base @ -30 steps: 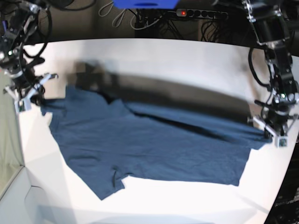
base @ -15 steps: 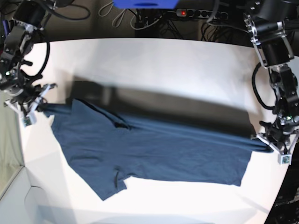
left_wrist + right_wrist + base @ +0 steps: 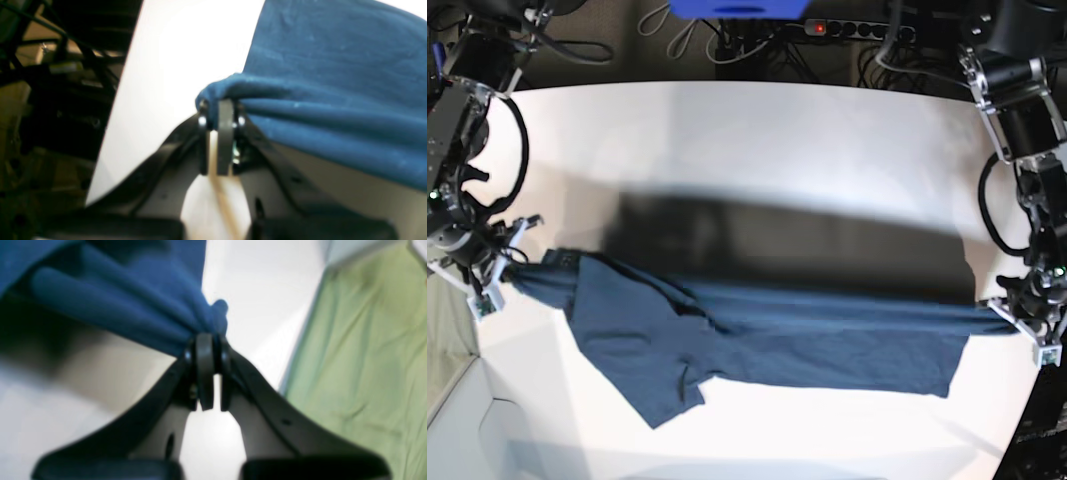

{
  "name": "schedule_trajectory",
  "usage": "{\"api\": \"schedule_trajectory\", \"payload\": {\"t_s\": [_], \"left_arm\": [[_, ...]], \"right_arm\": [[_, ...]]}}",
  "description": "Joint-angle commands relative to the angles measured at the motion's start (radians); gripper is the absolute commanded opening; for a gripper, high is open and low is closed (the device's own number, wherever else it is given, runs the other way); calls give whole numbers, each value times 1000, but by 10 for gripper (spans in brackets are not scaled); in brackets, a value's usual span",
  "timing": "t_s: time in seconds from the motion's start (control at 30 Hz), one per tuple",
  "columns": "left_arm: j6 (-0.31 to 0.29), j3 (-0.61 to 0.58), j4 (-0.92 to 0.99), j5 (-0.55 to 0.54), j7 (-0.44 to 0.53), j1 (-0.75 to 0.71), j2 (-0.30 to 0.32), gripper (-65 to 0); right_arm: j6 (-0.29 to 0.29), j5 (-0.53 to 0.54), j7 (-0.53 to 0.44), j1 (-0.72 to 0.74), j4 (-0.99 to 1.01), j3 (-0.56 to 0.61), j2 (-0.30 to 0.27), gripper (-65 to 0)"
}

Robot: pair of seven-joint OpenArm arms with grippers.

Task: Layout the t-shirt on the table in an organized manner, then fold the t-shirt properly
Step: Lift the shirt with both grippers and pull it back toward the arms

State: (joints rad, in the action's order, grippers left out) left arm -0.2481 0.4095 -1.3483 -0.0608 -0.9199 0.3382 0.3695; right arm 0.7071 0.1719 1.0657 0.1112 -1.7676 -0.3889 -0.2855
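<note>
The t-shirt (image 3: 757,340) hangs stretched between the two arms above the white counter (image 3: 757,150), its lower part draping onto the near half of the surface. The right gripper (image 3: 489,275), at the scene's left, is clamped tight on a bunched fold of cloth beside a sleeve; the left gripper (image 3: 1027,325), at the scene's right, is likewise pinched closed on a corner at the far end of the shirt. Holding opposite ends taut probably serves to spread the garment flat before folding. No label or legible writing is visible.
</note>
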Motion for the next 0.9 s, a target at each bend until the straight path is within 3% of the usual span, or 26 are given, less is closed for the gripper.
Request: {"api": "schedule_trajectory", "payload": {"t_s": [0.0, 0.13, 0.23, 0.4, 0.6, 0.8, 0.87], "left_arm": [[14, 6, -24, 20, 5, 17, 21, -649], [14, -1, -29, 20, -9, -1, 20, -649], [14, -57, -43, 20, -9, -41, 26, -649], [14, -176, -161, 22, -11, -133, 61, -649], [13, -330, -372, 22, -11, -282, 150, -649], [11, -363, -471, 22, -11, -337, 176, -649], [-41, -361, -484, 22, -11, -344, 193, -649]], "right_arm": [[-9, -16, 3, 3, -15, -9, -16, -650], [-9, -16, 3, -57, -24, 31, -10, -650], [-9, -15, 3, -106, -61, 86, -41, -650], [-9, -16, 9, -147, -165, 109, -70, -650], [-9, -16, 9, -195, -205, 140, -125, -650], [-9, -16, 5, -255, -208, 242, -182, -650], [-9, -16, 5, -270, -208, 279, -211, -650]]}}
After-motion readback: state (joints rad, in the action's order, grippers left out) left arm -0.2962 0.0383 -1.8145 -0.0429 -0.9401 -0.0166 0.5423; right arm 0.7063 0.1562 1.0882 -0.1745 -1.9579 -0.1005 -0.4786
